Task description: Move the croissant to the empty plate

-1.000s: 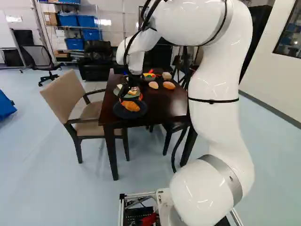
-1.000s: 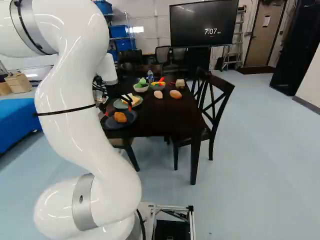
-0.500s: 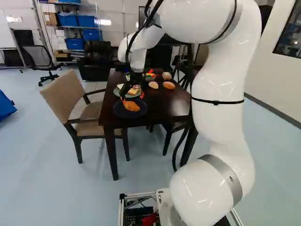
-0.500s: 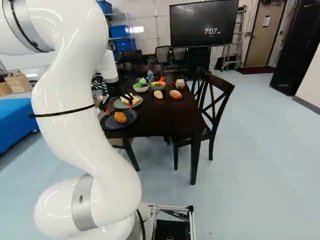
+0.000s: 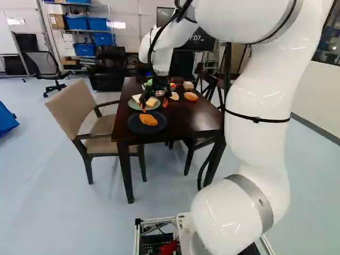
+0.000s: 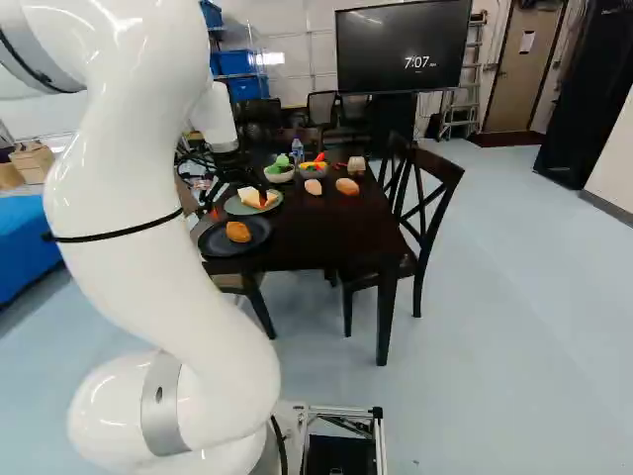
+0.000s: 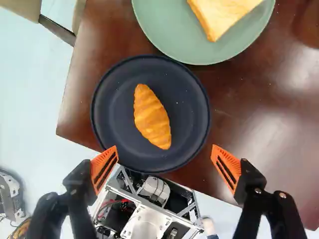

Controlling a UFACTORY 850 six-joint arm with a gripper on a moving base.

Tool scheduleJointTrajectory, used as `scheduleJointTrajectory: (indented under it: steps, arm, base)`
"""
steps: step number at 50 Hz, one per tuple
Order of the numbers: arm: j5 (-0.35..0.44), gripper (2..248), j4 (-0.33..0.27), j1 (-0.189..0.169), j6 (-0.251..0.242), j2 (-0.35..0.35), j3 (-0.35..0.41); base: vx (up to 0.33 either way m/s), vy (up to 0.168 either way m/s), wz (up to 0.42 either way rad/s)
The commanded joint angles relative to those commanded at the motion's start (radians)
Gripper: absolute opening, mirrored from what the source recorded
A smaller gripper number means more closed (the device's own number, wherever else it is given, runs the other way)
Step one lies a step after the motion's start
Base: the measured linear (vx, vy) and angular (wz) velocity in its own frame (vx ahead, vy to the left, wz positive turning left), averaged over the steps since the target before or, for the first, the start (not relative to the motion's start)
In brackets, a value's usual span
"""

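Fingers (image 7: 104, 169) wide, gripping nothing. Croissant (image 7: 152, 117) lies ahead of them on the dark plate (image 7: 187, 114), alone there, so probably placed. Step looks like retreat: keep fingers wide, lift straight off the worktop (image 7: 239, 99) before any sideways move, don't clip the bread (image 7: 222, 15) farther ahead on the green plate (image 7: 169, 30).

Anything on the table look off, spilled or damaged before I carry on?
Nothing looks spilled or damaged; the croissant lies on the dark plate and looks intact. One thing I'd flag: that plate sits very near the edge of the table.
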Motion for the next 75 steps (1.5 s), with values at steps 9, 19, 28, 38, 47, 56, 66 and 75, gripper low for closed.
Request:
scheduleJointTrajectory:
  steps: [9, 19, 28, 38, 47, 56, 66, 75]
  arm:
    - [-0.033, 247, -0.001, -0.027, 0.0, 0.037, 0.015]
    - [-0.061, 247, -0.02, -0.064, 0.0, 0.079, 0.032]
    - [-0.083, 247, -0.058, -0.099, 0.0, 0.115, 0.044]
    - [-0.109, 247, -0.103, -0.131, 0.0, 0.152, 0.052]
    - [-0.143, 247, -0.116, -0.135, 0.0, 0.178, 0.053]
    - [-0.178, 247, -0.116, -0.135, 0.0, 0.178, 0.053]
    - [-0.183, 247, -0.116, -0.135, 0.0, 0.178, 0.053]
    - [-0.183, 247, -0.116, -0.135, 0.0, 0.178, 0.053]
  base:
    - [0.0, 0.0, 0.0]
    - [0.0, 0.0, 0.0]
    - [0.0, 0.0, 0.0]
    - [0.0, 0.0, 0.0]
    - [0.0, 0.0, 0.0]
    - [0.0, 0.0, 0.0]
    - [0.0, 0.0, 0.0]
    - [0.0, 0.0, 0.0]
